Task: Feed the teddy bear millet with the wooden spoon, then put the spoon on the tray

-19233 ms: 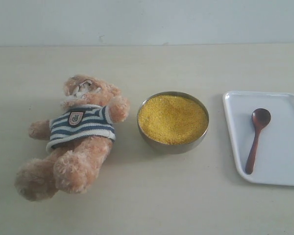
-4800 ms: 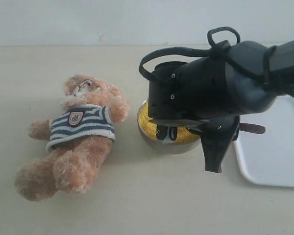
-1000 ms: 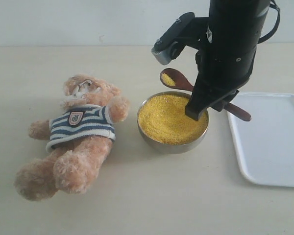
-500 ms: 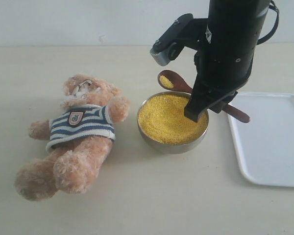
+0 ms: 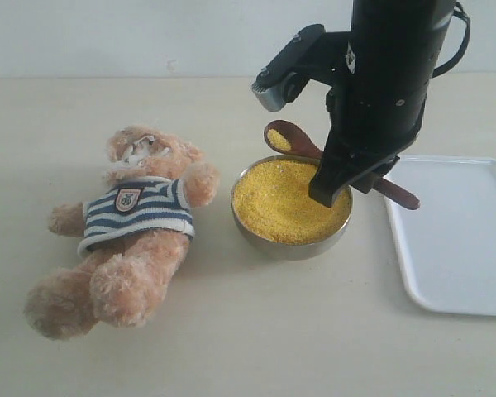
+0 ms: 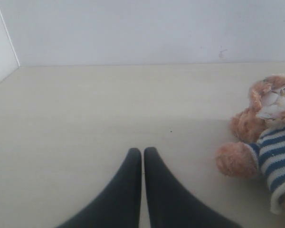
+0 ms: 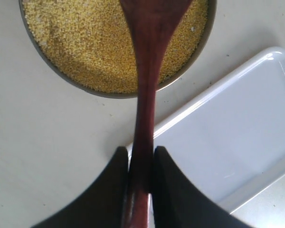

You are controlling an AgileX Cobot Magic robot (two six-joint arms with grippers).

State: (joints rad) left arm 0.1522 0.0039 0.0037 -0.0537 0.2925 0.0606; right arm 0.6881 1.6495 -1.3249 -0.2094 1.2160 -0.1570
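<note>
The teddy bear (image 5: 128, 227) lies on its back at the left, in a striped shirt; part of it (image 6: 266, 142) shows in the left wrist view. Yellow millet (image 5: 285, 203) fills the metal bowl (image 5: 291, 246) in the middle. My right gripper (image 7: 141, 153) is shut on the handle of the wooden spoon (image 5: 291, 138), which hangs above the bowl's far rim with a little millet in its scoop, pointing toward the bear. The same spoon (image 7: 147, 85) crosses over the bowl (image 7: 76, 80) in the right wrist view. The white tray (image 5: 455, 236) lies bare at the right. My left gripper (image 6: 142, 152) is shut on nothing.
The right arm (image 5: 380, 91) rises tall over the bowl and the tray's left edge. A pale wall (image 5: 149, 33) runs along the back of the beige table (image 5: 256, 339). The left gripper hovers over bare table left of the bear.
The right gripper has carried the spoon with its millet slightly left, toward the bear, over the last second. Long before, the spoon lay on the tray.
</note>
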